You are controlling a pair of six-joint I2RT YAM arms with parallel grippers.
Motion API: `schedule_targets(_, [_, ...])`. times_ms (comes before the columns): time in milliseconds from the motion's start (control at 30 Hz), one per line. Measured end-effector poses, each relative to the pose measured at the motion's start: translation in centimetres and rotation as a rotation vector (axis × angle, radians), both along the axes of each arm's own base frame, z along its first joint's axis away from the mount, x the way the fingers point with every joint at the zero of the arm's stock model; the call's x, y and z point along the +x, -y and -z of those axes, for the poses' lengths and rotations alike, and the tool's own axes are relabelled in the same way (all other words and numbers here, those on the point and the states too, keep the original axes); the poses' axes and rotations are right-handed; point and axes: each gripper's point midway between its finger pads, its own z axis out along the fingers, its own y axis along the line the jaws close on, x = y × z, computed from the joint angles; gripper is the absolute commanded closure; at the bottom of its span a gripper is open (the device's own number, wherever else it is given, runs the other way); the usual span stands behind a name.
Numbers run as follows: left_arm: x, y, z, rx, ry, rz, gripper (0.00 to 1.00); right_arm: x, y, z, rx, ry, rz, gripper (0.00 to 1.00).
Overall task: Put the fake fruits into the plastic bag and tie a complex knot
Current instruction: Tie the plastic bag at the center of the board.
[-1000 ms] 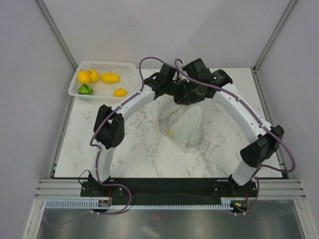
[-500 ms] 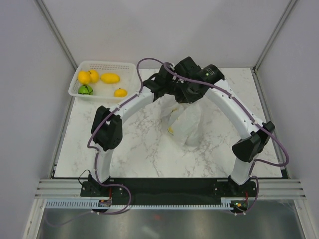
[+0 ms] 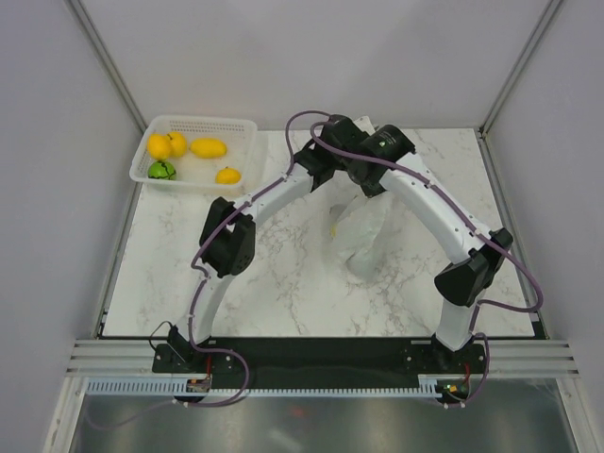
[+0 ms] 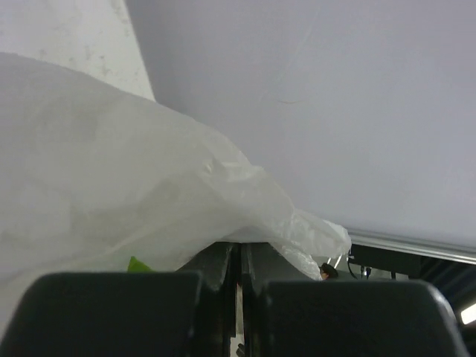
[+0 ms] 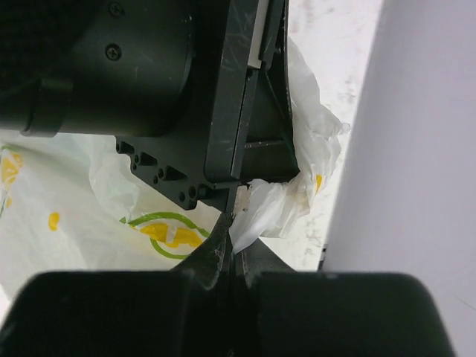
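Pinching the handles [image 5: 262, 212] of the plastic bag [image 3: 363, 236] with fingers clamped together, the left gripper [image 4: 239, 256] and right gripper [image 5: 232, 230] met at twelve o'clock, apparently for tying.

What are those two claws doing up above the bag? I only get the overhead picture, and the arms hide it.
Observer: The right gripper is shut on a crumpled bit of the plastic bag.
Operator: And the other claw?
Observer: The left gripper is shut too, and the bag's thin film runs down into its closed jaws.
Operator: Is the bag plain white?
Observer: No. The right wrist view shows a yellow lemon print inside a green ring on it.
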Motion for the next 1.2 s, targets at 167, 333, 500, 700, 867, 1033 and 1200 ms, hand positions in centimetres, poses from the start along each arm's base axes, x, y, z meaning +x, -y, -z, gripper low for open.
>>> schedule_targets(167, [0.0, 2.0, -1.9, -0.088, 0.003, 0.04, 0.98, 0.0, 1.8, -1.2, -0.076, 0.037, 0.043, 1.0])
schedule_targets(333, [-0.4, 2.5, -0.9, -0.102, -0.035, 0.056, 0.98, -0.2, 2.5, -0.7, -0.095, 0.018, 0.055, 1.0])
schedule_targets(500, [-1.6, 3.9, 0.9, -0.105, -0.062, 0.06, 0.98, 0.0, 3.7, 1.1, -0.116, 0.007, 0.115, 1.0])
schedule_targets(700, [-2.1, 4.9, 1.3, -0.115, -0.061, 0.056, 0.98, -0.6, 4.2, 1.6, -0.113, -0.006, 0.134, 0.85])
schedule_targets(867, [-2.9, 5.3, 2.0, -0.109, -0.067, 0.066, 0.98, -1.1, 3.6, 1.5, -0.065, -0.005, 0.115, 0.82])
schedule_targets(1033, [-3.8, 5.5, 3.3, -0.087, -0.089, 0.076, 0.98, -1.6, 3.0, 1.7, -0.024, -0.006, 0.102, 0.76])
schedule_targets(1200, [-4.1, 5.6, 3.7, -0.079, -0.097, 0.08, 0.98, -1.8, 2.6, 1.8, -0.004, -0.003, 0.095, 0.75])
